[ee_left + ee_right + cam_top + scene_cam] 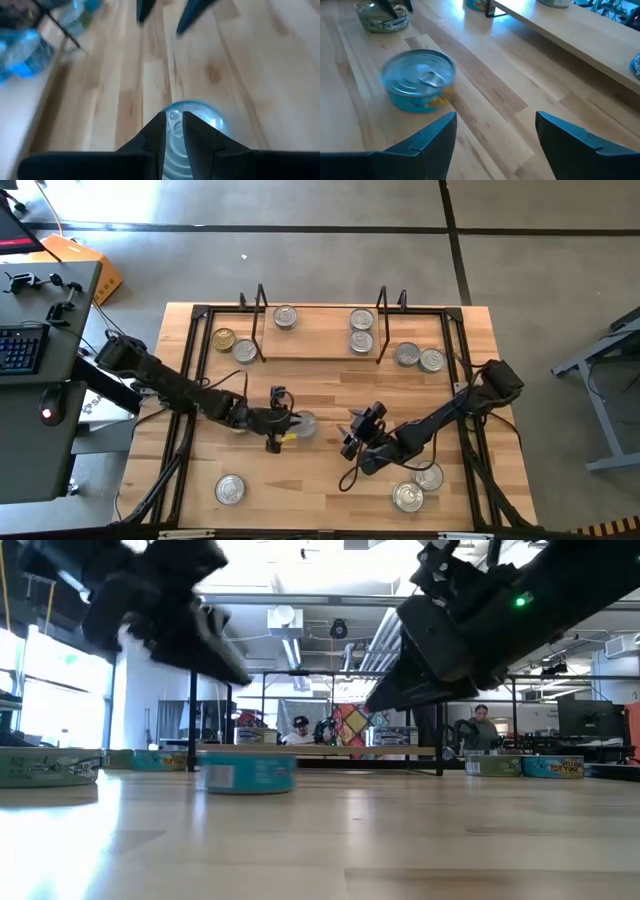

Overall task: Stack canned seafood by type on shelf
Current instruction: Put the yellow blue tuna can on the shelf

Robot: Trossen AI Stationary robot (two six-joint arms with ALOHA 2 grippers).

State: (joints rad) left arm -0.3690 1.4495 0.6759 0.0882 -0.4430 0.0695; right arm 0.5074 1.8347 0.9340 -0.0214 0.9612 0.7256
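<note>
High view: the left gripper [287, 427] sits mid-table right at a silver-lidded tin [303, 424], fingers nearly together; whether they pinch anything is unclear from above. The right gripper [357, 430] hovers just beside it, spread wide and empty. Three tins already rest on the shelf [320, 347], others lie scattered on the table [470, 320]

Low view: the tin [246, 773] stands flat on the wood with a dark arm over it; it looks short, rigid and fairly dense for its size, so I judge it will not crush but may slide on smooth wood

Left wrist view: the narrow fingers [157, 135] sit over the lid [192, 112], almost closed, seemingly at the pull tab rather than around the can

Right wrist view: open fingers [437, 132] face the tin [418, 80]. Its rounded metal wall looks slick; gripping across the full width at the sides seems safest, not the thin tab
</note>
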